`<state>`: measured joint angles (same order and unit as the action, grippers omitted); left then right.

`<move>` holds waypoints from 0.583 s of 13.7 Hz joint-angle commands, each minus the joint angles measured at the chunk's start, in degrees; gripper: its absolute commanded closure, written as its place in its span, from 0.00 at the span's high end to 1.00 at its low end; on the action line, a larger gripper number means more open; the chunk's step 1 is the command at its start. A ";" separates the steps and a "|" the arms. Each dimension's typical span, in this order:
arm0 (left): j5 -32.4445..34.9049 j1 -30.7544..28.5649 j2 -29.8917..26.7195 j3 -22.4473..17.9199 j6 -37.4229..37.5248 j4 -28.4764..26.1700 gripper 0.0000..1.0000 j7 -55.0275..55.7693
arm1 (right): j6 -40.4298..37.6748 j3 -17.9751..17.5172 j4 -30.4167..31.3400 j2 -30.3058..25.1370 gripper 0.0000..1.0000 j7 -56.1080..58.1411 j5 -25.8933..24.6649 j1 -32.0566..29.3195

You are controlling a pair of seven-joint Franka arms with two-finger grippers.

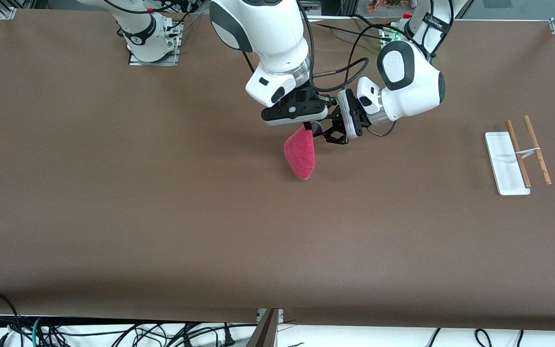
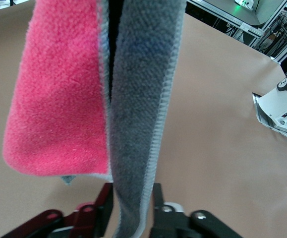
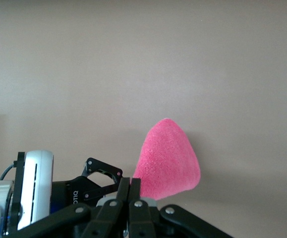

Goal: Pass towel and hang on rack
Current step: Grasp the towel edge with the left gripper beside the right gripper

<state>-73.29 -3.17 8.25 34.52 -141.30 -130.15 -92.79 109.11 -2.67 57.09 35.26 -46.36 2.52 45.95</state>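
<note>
The right gripper (image 1: 309, 126) hangs over the middle of the table, its fingers pinched tight on the top edge of the towel (image 1: 300, 153); the cloth droops straight down from that grip, a pink-red fuzzy lobe clear of the tabletop (image 1: 162, 217) (in the right wrist view it shows as a rounded pink flap just past the closed fingertips (image 3: 133, 191)); the left gripper (image 1: 331, 134) sits right beside the right one, on the side toward the left arm's end of the table, turned sideways toward the towel; in the left wrist view its two fingers (image 2: 103, 203) stand on either side of a hanging fold of the cloth, whose grey reverse face runs down between them, and they press against it or very nearly so; whether that grip is fully made I cannot tell, though the jaws are clearly narrowed around the fabric; the pink face of the towel (image 2: 59, 99) hangs beside that grey fold; the rack (image 1: 518, 156) stands well apart from both grippers, near the left arm's end of the table, its flat white base carrying two thin brown rods joined by a white tie; nothing hangs on it.
</note>
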 commanded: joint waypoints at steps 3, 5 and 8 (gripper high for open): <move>-1.59 -0.87 -1.48 0.28 -0.38 -0.98 0.00 -2.04 | 0.05 0.38 -0.32 -0.37 0.00 -0.48 0.73 0.45; -1.59 -1.05 -1.48 0.20 -0.29 -0.98 0.00 -2.04 | 0.05 0.38 -0.32 -0.37 0.00 -0.48 0.65 0.45; -1.50 -1.31 -1.48 0.11 -0.29 -0.80 0.00 -1.69 | -0.04 0.38 -0.32 -0.37 0.00 -0.48 0.65 0.45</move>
<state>-73.29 -3.87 8.24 34.49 -141.50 -130.16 -92.85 109.16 -2.67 57.09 35.26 -46.36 2.52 45.95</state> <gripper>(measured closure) 0.978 0.982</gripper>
